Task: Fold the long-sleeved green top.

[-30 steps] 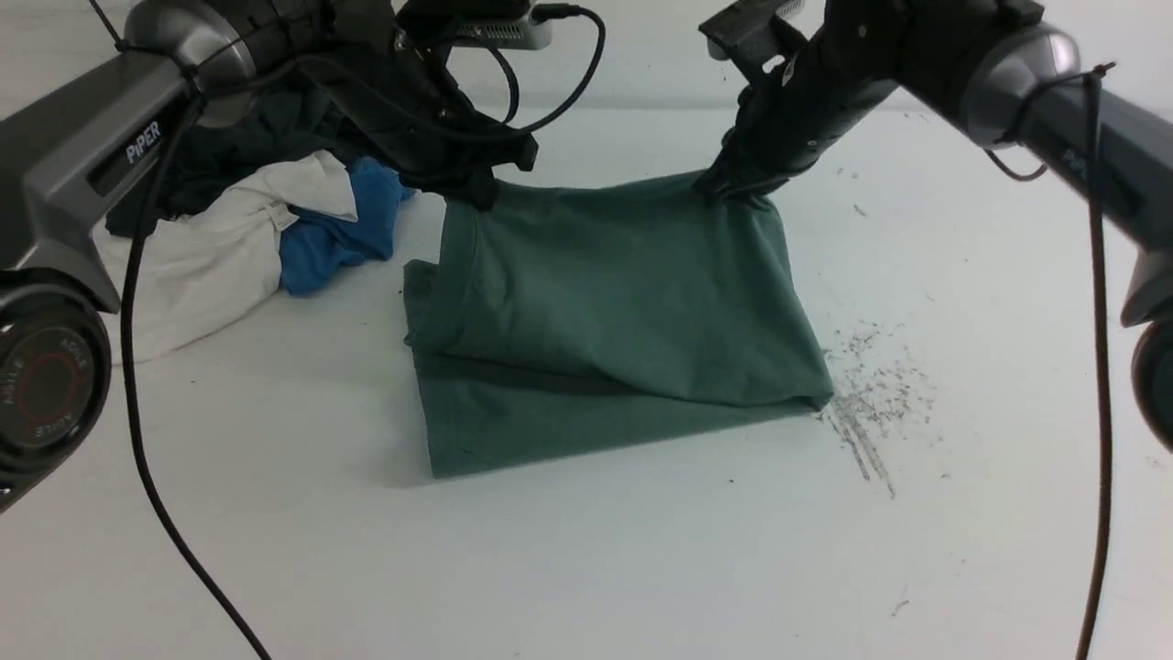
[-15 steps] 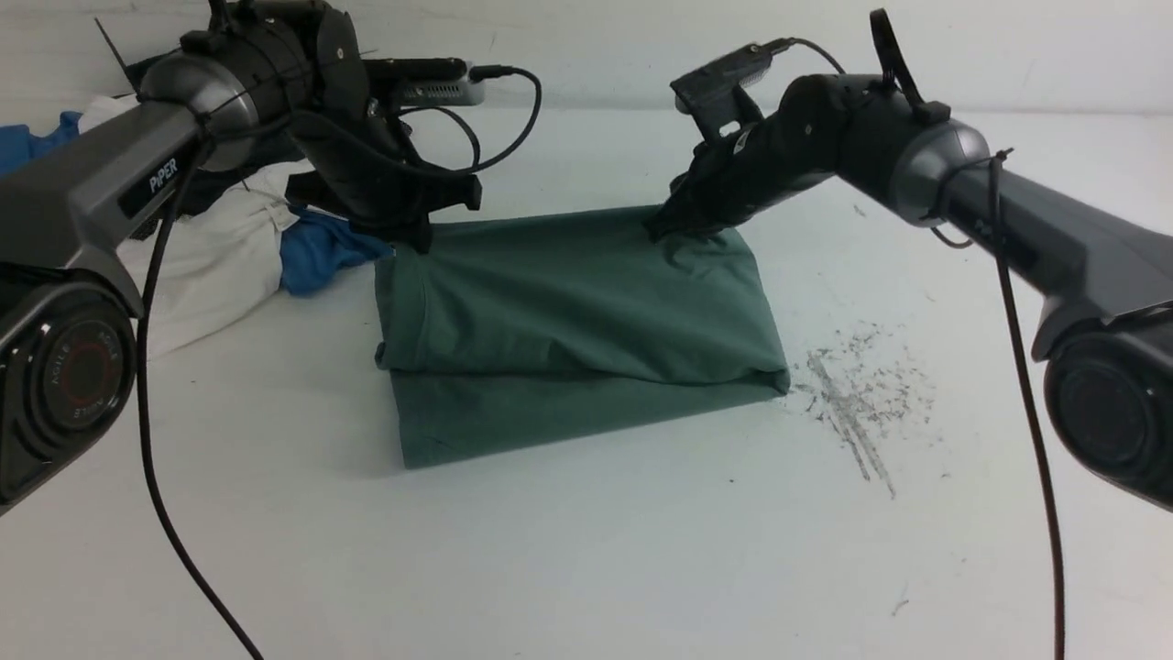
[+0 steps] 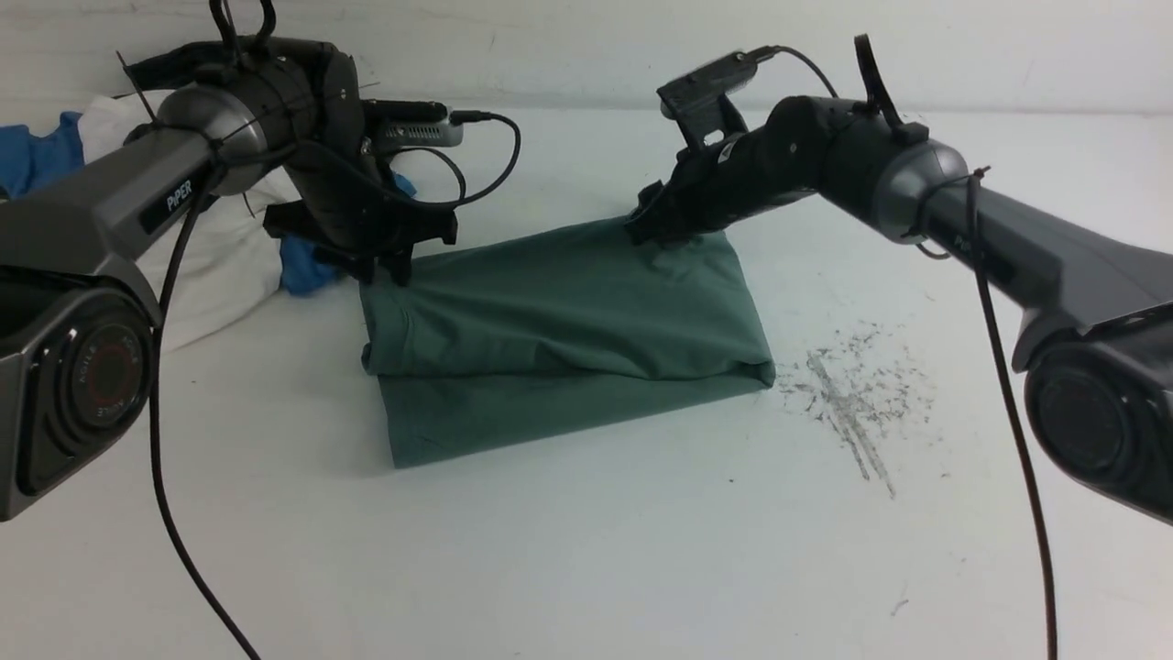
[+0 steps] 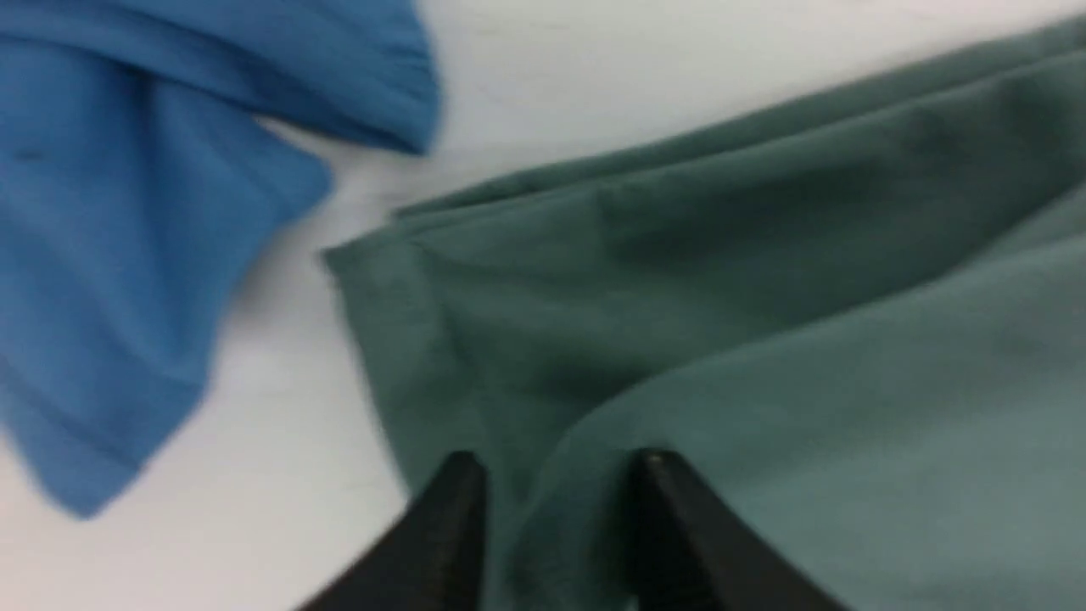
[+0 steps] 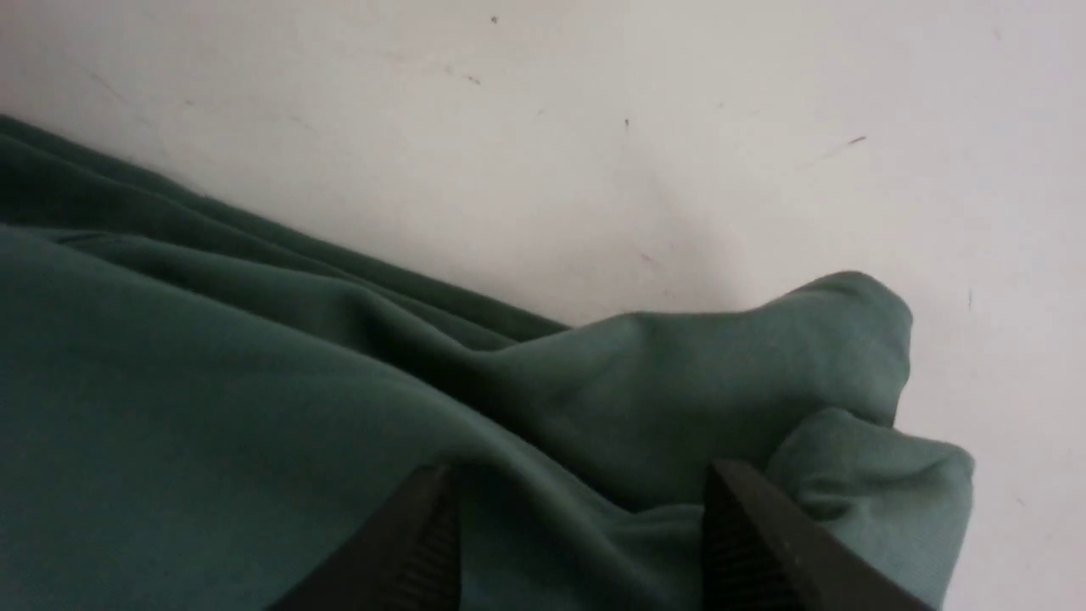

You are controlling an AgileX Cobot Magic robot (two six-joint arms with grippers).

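Note:
The green long-sleeved top [image 3: 568,321] lies folded into a rectangle on the white table [image 3: 586,550], its upper layer laid back over the lower one. My left gripper [image 3: 389,266] is at its far left corner, part open over a ridge of green cloth [image 4: 764,382] that runs between the fingers [image 4: 450,518]. My right gripper [image 3: 655,231] is at the far right corner, resting on the cloth. Its jaws stand apart, with loose cloth [image 5: 254,407] between them and a bunched corner [image 5: 848,356] beside one finger [image 5: 747,526]. The logo and neck are hidden.
A heap of white [image 3: 215,266], blue [image 3: 298,266] and dark clothes lies at the far left, close to my left gripper. The blue garment [image 4: 127,238] fills one side of the left wrist view. Dark scuff marks [image 3: 852,403] lie right of the top.
Both grippers have come down and to the left with the top's far edge. The lifted layer has settled flat and the whole top has slid slightly left.

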